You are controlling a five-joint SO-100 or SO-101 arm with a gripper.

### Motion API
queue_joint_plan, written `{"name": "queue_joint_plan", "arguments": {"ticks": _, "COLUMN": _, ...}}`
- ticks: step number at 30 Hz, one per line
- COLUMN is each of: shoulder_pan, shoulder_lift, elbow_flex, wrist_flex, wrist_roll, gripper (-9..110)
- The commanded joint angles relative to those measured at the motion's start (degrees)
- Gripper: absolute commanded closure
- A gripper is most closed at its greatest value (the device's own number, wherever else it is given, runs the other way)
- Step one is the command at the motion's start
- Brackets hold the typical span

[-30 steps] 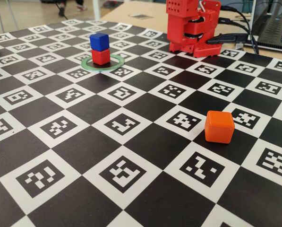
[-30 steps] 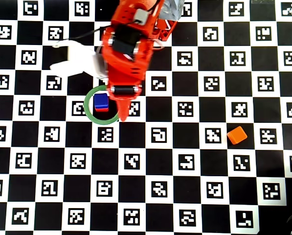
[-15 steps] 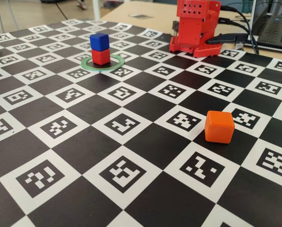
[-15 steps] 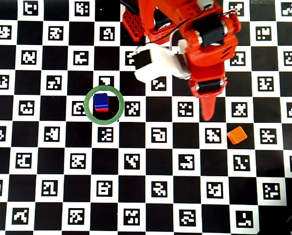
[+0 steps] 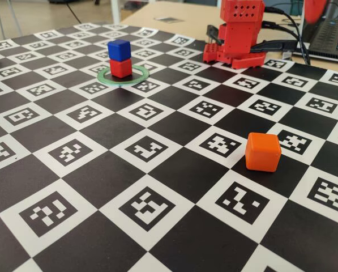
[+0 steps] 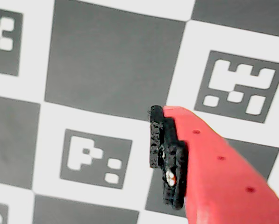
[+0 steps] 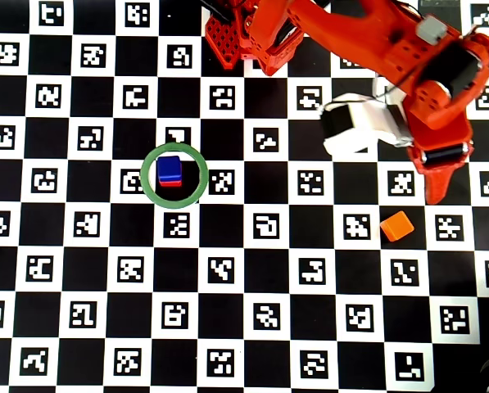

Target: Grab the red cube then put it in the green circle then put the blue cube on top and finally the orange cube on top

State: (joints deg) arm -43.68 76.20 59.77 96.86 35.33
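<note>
Inside the green circle [image 7: 174, 176], a thin flat pale ring: the red cube [image 5: 121, 68], matte with rounded edges, and the blue cube [image 7: 169, 169] stacked squarely on top. Well apart on the checkered marker mat [image 7: 244, 270], at the right of the overhead view: the orange cube [image 7: 397, 225], smooth, rounded, resting alone on a black square. Above and just right of it there: the gripper [image 7: 435, 187], red plastic, pointed tip downward, holding nothing. In the wrist view, only one red finger [image 6: 209, 163] with a black rubbery pad; width of the fingers' opening impossible to tell.
</note>
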Motion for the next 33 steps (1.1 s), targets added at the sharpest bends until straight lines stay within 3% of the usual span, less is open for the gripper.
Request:
{"name": "queue_joint_plan", "arguments": {"ticks": 1, "shoulder_pan": -0.2, "shoulder_lift": -2.4, "elbow_flex": -5.3, "wrist_flex": -4.8, "wrist_roll": 2.5, "gripper": 60}}
{"name": "queue_joint_plan", "arguments": {"ticks": 9, "shoulder_pan": 1.1, "shoulder_lift": -14.7, "elbow_flex": -7.3, "wrist_flex": -7.3, "wrist_roll": 4.3, "gripper": 51}}
{"name": "queue_joint_plan", "arguments": {"ticks": 33, "shoulder_pan": 6.5, "shoulder_lift": -16.3, "elbow_flex": 9.9, "wrist_flex": -24.7, "wrist_roll": -6.6, "gripper": 50}}
